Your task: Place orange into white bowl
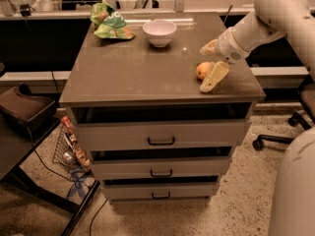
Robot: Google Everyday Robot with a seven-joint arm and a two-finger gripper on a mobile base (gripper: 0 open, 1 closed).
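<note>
The end effector (211,62) sits at the front right of the drawer cabinet's surface (128,77), fingers spread wide. The orange (202,71) rests on the surface between them, not yet clamped. I'd worry that a lopsided close would nudge the round fruit toward the cabinet's near edge. Farther back stands the white bowl (159,32), then the green snack bag (110,23); I can't read its print.
</note>
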